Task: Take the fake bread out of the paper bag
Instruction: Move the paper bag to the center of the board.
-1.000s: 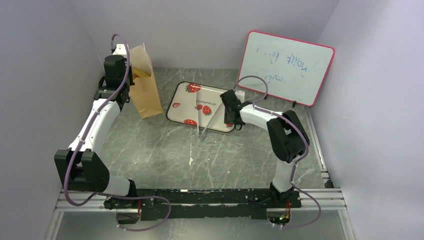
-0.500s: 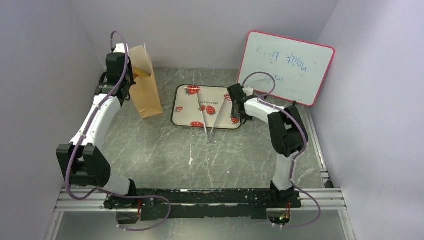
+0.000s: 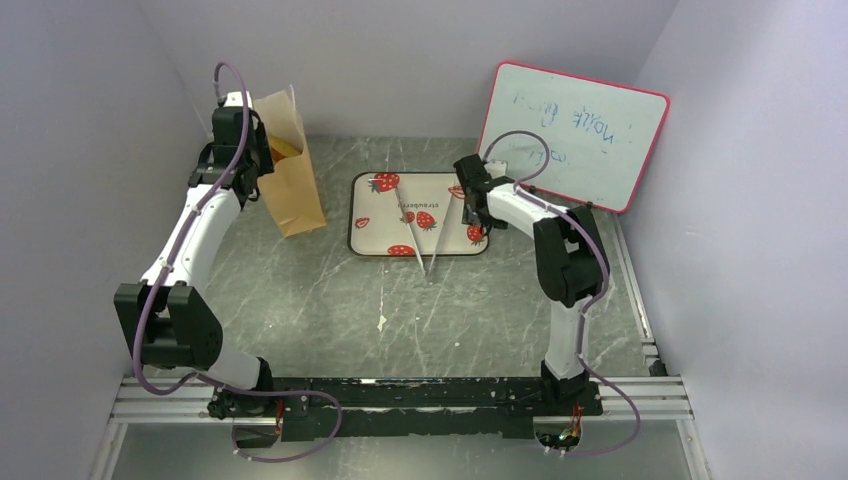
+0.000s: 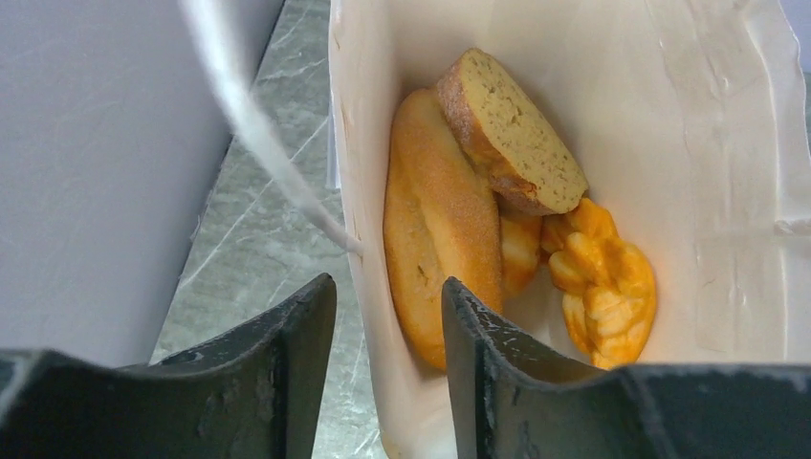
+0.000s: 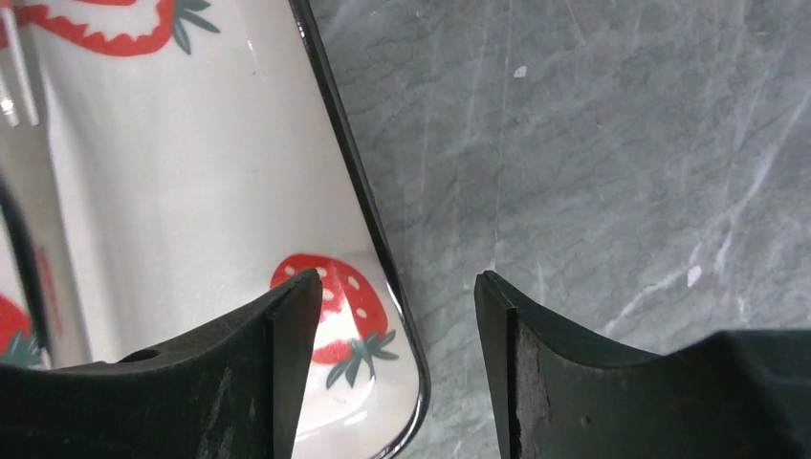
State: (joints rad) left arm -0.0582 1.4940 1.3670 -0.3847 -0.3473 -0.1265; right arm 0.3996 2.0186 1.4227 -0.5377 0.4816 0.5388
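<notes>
At the far left of the grey table [image 3: 330, 300], a tall brown paper bag [image 3: 290, 185] stood upright a little away from the left wall. All the bread [image 4: 435, 220] lay inside it, near the bottom. None had come out.

The left gripper [image 4: 387, 287] hovered at the bag's mouth. Its jaws were partly open and held nothing. They straddled the bag's near wall, one finger outside and one over the inside. A white cord handle [image 4: 249, 124] crossed in front of them.

The right gripper [image 5: 397, 282] hung low over the near right corner of a white strawberry-print tray [image 3: 380, 205] in the middle of the table. Its jaws were open and empty, and the tray's dark rim ran below the gap between them.

The task seemed to be at its first step: reaching into the bag for a piece. The next move would probably call for both left fingers to clear the paper wall, go down inside, and close on one piece. The long loaf lay nearest.

Counted: one bag; one tray; one pair of silver tongs [image 3: 407, 215] lying on the tray, its ends past the near edge; one pink-framed whiteboard [image 3: 575, 135] leaning at the far right. Four pieces of bread showed in the bag: one long loaf, one brown slice [image 4: 512, 134] on top, one braided twist [image 4: 602, 277], and one piece [image 4: 521, 251] mostly hidden between them. Whether more lay underneath could not be told.
</notes>
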